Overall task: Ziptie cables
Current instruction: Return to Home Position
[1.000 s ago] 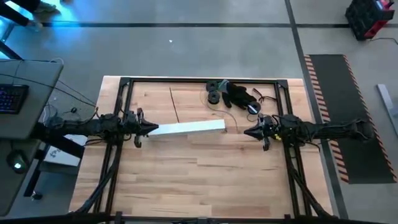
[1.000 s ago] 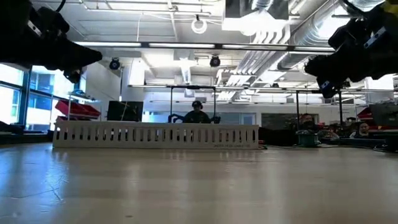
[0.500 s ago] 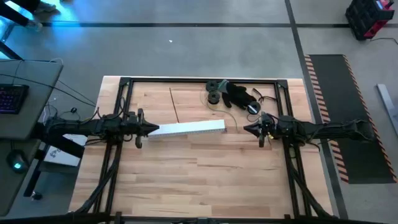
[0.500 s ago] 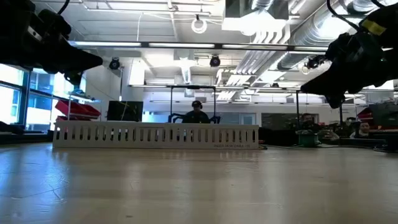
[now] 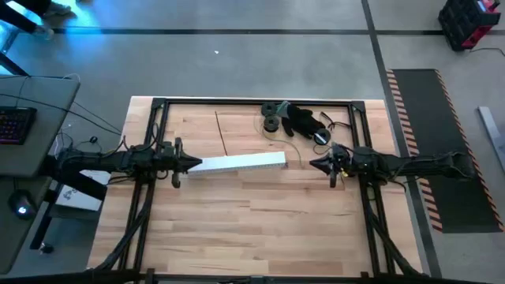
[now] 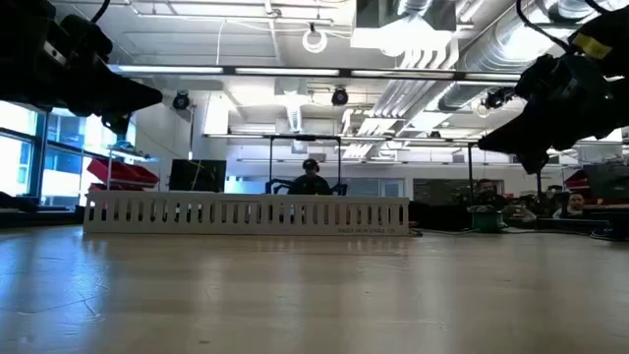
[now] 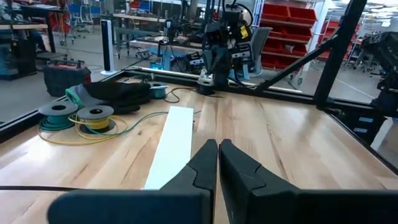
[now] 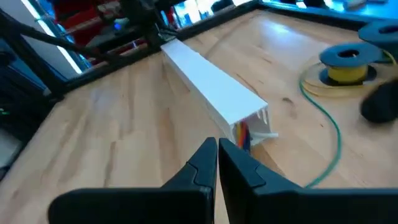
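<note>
The cables (image 8: 242,133) lie inside the closed white duct (image 5: 241,162) at mid-tabletop (image 5: 260,229), red strands showing at one open end, while the left gripper (image 5: 192,163) and right gripper (image 5: 313,165) hover off its opposite ends, both jaws clenched on nothing.

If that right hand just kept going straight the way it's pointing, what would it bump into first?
Most likely the white duct: the right hand, shut, points at its near end, where cables peek out. It hangs above the table, so it might pass just over.
</note>
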`<state>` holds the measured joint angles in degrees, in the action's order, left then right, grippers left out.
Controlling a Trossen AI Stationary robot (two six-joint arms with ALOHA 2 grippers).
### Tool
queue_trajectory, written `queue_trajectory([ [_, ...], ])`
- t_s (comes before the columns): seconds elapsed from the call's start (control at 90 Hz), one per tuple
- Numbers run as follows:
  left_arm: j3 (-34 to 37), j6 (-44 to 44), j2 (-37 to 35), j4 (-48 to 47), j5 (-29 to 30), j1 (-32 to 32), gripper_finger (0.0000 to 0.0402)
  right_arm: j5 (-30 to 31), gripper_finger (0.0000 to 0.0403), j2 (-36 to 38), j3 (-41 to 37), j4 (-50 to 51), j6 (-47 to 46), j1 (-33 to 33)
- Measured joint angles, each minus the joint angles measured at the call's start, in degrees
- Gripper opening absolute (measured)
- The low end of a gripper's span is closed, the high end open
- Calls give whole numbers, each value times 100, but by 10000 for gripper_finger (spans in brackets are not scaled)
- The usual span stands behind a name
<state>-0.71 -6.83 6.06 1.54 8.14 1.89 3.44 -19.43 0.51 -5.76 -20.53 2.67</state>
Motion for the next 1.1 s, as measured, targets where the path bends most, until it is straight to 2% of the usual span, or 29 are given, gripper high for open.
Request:
queue_trajectory([
  [0.133, 0, -1, -1, 0, 2, 0, 0, 0, 0, 737, 0, 430, 0, -243],
  [0.367, 0, 0, 0, 1, 6, 0, 0, -42, 0, 1931, -2, 428, 0, -563],
  [0.5, 0, 0, 10, 3, 9, 0, 0, -40, 0, 1934, -2, 174, 1, -678],
  [1.011, 0, -1, 40, 2, 11, 0, 0, -42, 0, 1942, -4, 433, -3, -1105],
  [1.1, 0, -2, 48, 2, 11, 0, 0, -101, 0, 1942, -4, 440, 546, -1096],
])
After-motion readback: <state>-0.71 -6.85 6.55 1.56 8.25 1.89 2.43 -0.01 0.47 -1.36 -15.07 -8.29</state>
